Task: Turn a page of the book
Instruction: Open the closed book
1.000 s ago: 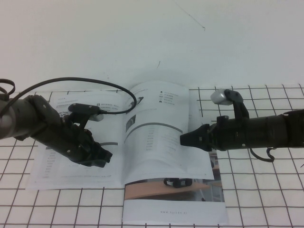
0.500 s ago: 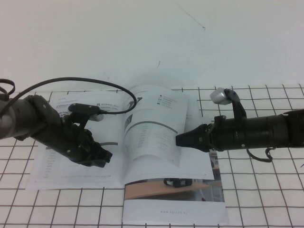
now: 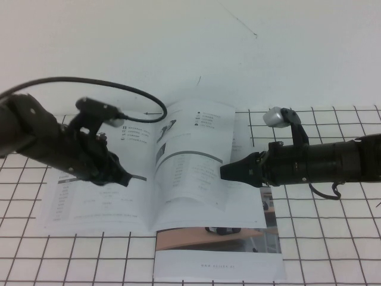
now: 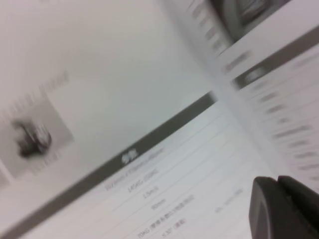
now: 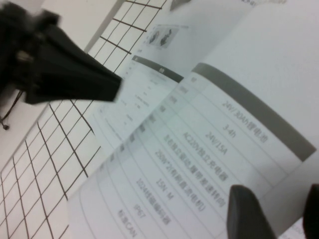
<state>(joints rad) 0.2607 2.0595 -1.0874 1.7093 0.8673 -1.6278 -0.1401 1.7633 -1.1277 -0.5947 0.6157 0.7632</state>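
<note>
High view: thin white-paged open book [image 3: 119,190] lies flat on the white gridded table [image 3: 333,250], spine running roughly away from the robot, long axis of the spread running left-right. Its right-hand part overlaps a brochure with a brown floor photo and white strip [image 3: 217,253], which sticks out on the near side. Thin white page [image 3: 196,161] is raised off the right half, bowed, free edge toward the right, grey bar and a dark picture on the upward face. Black left gripper [image 3: 122,179] sits over the left half of the book, arm coming in from the left edge, angled down and to the right, black cable looping above it. Black right gripper [image 3: 229,171] reaches in horizontally from the right, tip at the page's right edge, silver-grey camera on top of its wrist.

Left wrist view: left gripper [image 4: 284,209] is a dark tip low over printed paper with grey-barred table and a small vehicle photo; two fingers [image 4: 266,206] lie pressed together, clenched, nothing between.

Right wrist view: right gripper [image 5: 274,214] shows two dark fingers [image 5: 246,211] spread apart, released, with the page [image 5: 209,124] curving just beyond them; cannot tell if they touch it. Left gripper [image 5: 75,74] shows dark and blurred across the book.
</note>
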